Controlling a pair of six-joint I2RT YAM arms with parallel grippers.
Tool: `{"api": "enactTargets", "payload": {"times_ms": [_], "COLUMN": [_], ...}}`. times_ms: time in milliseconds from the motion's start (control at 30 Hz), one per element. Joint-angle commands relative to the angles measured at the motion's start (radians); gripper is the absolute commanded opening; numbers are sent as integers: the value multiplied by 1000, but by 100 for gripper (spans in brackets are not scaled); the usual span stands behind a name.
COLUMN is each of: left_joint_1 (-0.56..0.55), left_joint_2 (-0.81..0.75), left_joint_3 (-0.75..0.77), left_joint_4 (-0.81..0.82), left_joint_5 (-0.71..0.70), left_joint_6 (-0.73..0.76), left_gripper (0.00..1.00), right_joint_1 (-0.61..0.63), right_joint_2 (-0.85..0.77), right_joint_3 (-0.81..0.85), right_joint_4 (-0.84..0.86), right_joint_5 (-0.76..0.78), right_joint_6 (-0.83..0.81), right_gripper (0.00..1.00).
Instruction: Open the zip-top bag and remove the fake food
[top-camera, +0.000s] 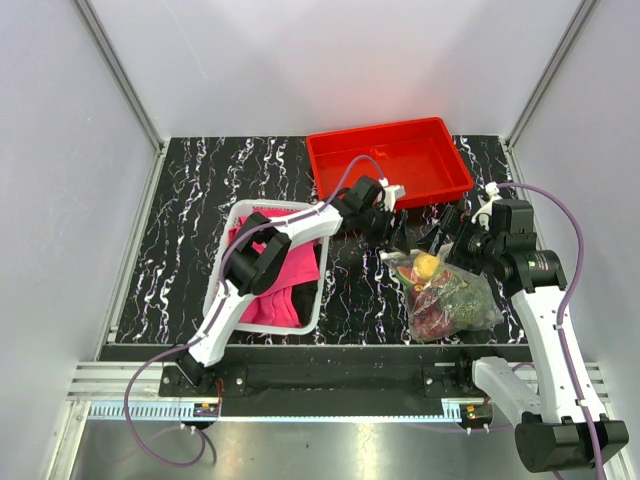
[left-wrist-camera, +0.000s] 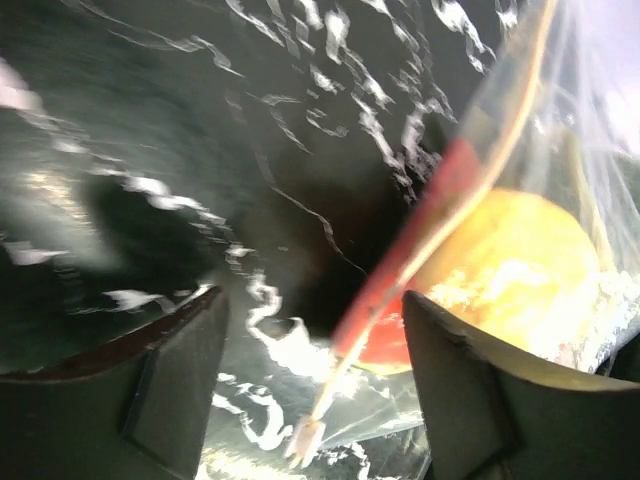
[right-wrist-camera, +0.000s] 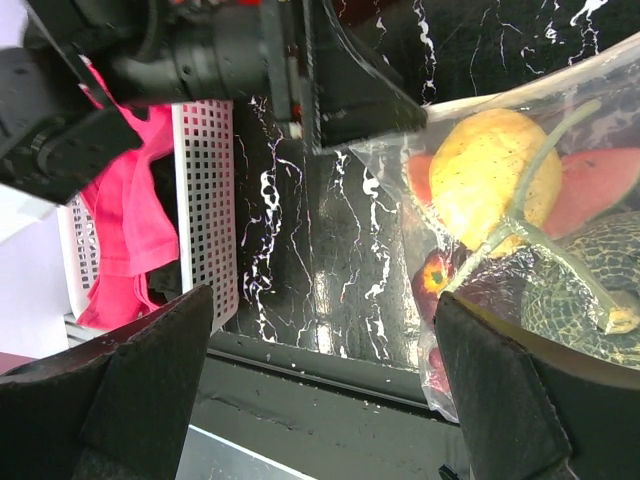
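The zip-top bag lies at the table's front right, with a yellow lemon, red fruit and a green melon inside. My left gripper is open at the bag's top left corner. In the left wrist view the bag's zip edge runs between the spread fingers, with the lemon behind the right one. My right gripper is open over the bag's upper end. In its wrist view the bag lies by the right finger, showing the lemon, a watermelon slice and the melon.
A white basket with pink cloth stands at the left under the left arm; it also shows in the right wrist view. A red tray stands at the back. The table's front edge is close to the bag.
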Motion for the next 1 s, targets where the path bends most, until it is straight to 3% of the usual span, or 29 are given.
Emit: {"api": "enactTargets", "payload": {"times_ms": [0,133,233,400,433,467,600,900,967], "left_joint_1": [-11,-14,-20,-19,-17,-14,-8,-10,-17], "left_joint_2": [-28,-40,-40,-89,-115,-124,-185,-337,-354], "left_joint_3": [-57,-117,-117,-114,-113,-105,-96,-100,-103], "left_joint_4": [147,218,227,209,200,181,154,151,144], "left_joint_5": [122,146,156,145,134,117,102,56,51], "left_joint_6": [-46,-88,-91,-70,-54,-45,-34,-23,-23], "left_gripper": [68,65,48,3,0,0,0,0,0], "right_joint_1": [-4,-3,-3,-3,-4,-3,-4,-4,-4], "right_joint_2": [-14,-15,-15,0,1,5,56,241,261], "right_joint_3": [7,1,-10,-19,-20,-19,24,186,228], "right_joint_4": [21,20,26,27,26,23,-5,-23,-29], "right_joint_5": [-30,-31,-31,33,80,195,373,424,423], "right_joint_6": [-21,-23,-21,8,32,63,185,293,318], "right_gripper": [100,100,100,100,100,100,100,99,94]}}
